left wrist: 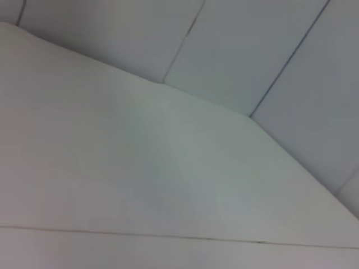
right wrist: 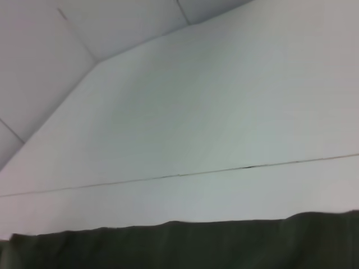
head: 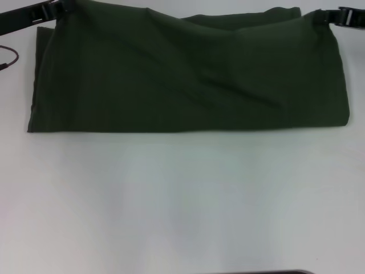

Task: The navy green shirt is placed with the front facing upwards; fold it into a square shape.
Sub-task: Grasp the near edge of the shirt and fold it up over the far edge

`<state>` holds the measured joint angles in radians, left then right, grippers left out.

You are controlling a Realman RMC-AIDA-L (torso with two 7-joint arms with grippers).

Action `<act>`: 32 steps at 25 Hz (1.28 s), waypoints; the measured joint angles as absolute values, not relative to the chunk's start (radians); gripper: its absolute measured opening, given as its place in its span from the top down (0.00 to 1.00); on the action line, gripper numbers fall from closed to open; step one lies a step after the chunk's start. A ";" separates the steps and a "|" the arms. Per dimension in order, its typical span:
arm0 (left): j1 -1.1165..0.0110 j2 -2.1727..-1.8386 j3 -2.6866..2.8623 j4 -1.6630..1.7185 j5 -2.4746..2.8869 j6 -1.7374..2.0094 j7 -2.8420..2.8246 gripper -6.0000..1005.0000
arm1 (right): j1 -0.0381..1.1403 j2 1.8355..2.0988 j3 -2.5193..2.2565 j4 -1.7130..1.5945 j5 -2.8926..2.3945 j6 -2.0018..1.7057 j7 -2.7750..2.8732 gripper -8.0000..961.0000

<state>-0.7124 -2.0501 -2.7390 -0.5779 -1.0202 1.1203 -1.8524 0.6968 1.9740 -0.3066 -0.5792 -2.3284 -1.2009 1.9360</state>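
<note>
The navy green shirt (head: 188,80) lies across the far half of the white table (head: 182,200) as a wide folded band, plain green side up, with no lettering showing. Its near edge is straight and flat. Its two far corners rise toward the grippers, and creases run down from them. My left gripper (head: 57,7) is at the far left corner, shut on the cloth. At the far right corner my right gripper (head: 326,16) is likewise shut on the cloth. In the right wrist view a strip of the shirt (right wrist: 185,246) shows; the left wrist view holds only the table (left wrist: 168,179) and grey panels beyond it.
A thin dark cable (head: 8,57) curls at the table's left edge beside the shirt. A dark strip (head: 262,272) shows at the near edge. Bare white table reaches from the shirt's near edge toward me.
</note>
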 joint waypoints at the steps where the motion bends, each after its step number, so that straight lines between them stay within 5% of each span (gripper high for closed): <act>1: -0.716 -2.055 -2.739 -0.578 -1.020 1.102 -1.851 0.95 | 0.703 1.977 -0.314 -0.573 -2.328 -1.176 1.934 0.96; 11: -0.730 -2.087 -2.715 -0.575 -1.064 0.976 -1.842 0.95 | 0.754 2.031 -0.372 -0.551 -2.323 -0.980 1.912 0.96; 32: -0.743 -2.112 -2.688 -0.569 -1.123 0.848 -1.829 0.95 | 0.779 2.036 -0.443 -0.475 -2.185 -0.804 1.853 0.96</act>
<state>-0.7426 -2.1120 -2.6880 -0.5693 -1.1229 0.8480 -1.8292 0.7786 2.0355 -0.4428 -0.4750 -2.1846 -0.8035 1.8529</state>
